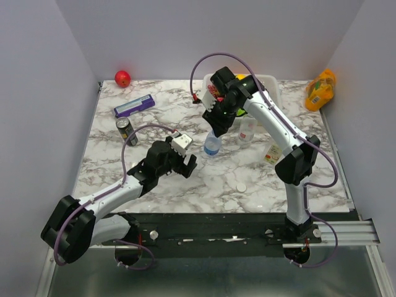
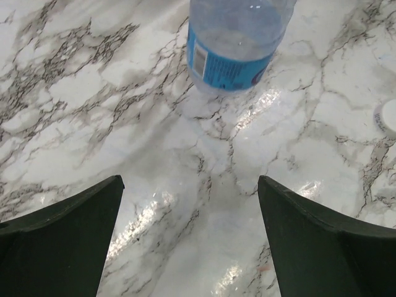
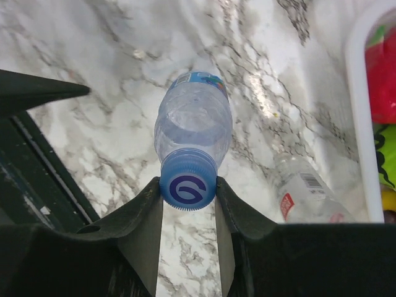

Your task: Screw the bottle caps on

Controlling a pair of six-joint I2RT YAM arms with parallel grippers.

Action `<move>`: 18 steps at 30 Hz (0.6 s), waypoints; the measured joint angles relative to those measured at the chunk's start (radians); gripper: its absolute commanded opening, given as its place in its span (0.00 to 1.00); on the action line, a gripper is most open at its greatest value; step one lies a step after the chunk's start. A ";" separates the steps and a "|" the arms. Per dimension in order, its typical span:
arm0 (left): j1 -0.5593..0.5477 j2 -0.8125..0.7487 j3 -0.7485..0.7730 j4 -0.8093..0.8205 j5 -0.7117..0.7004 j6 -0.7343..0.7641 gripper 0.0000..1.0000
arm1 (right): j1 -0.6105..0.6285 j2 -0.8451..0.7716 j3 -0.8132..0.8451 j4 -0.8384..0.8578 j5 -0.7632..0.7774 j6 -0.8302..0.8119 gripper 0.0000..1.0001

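A blue-labelled bottle (image 1: 212,146) (image 2: 232,43) stands upright mid-table. Its blue cap (image 3: 188,187) sits on the neck, and my right gripper (image 1: 218,127) (image 3: 188,184) is shut on that cap from above. My left gripper (image 1: 187,162) (image 2: 190,179) hangs open just left of the bottle, with only marble between its fingers. A loose white cap (image 1: 242,185) (image 2: 388,117) lies on the table in front of the bottles. A clear bottle (image 1: 247,131) (image 3: 306,192) and a bottle with a yellow-green label (image 1: 272,151) stand to the right.
A dark can (image 1: 127,131) and a purple packet (image 1: 134,106) are at the left, a red apple (image 1: 122,78) in the far left corner. A white bin (image 1: 272,83) (image 3: 359,124) sits at the back, an orange packet at the far right.
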State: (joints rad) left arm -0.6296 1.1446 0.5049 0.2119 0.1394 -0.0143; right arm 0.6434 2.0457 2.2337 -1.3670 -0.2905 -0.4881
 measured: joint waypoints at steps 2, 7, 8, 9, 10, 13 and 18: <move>0.005 -0.024 0.000 -0.035 -0.024 -0.021 0.98 | -0.018 0.025 0.000 0.005 0.025 -0.003 0.12; 0.008 -0.049 0.000 -0.067 -0.048 -0.043 0.98 | -0.028 0.071 0.000 0.006 0.061 -0.012 0.11; 0.010 -0.048 0.000 -0.074 -0.051 -0.044 0.98 | -0.029 0.076 0.000 0.006 0.064 -0.014 0.11; 0.012 -0.048 0.000 -0.080 -0.054 -0.044 0.99 | -0.029 0.081 0.000 0.007 0.069 -0.017 0.12; 0.014 -0.048 0.000 -0.084 -0.055 -0.044 0.99 | -0.029 0.084 0.000 0.008 0.075 -0.019 0.15; 0.020 -0.045 0.004 -0.088 -0.060 -0.044 0.98 | -0.029 0.086 -0.014 0.018 0.092 -0.026 0.27; 0.021 -0.039 0.010 -0.087 -0.061 -0.044 0.99 | -0.029 0.087 -0.023 0.033 0.100 -0.028 0.43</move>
State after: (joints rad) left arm -0.6086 1.1057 0.5152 0.1249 0.0788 -0.0586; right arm 0.6147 2.1323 2.2108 -1.3338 -0.1905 -0.5159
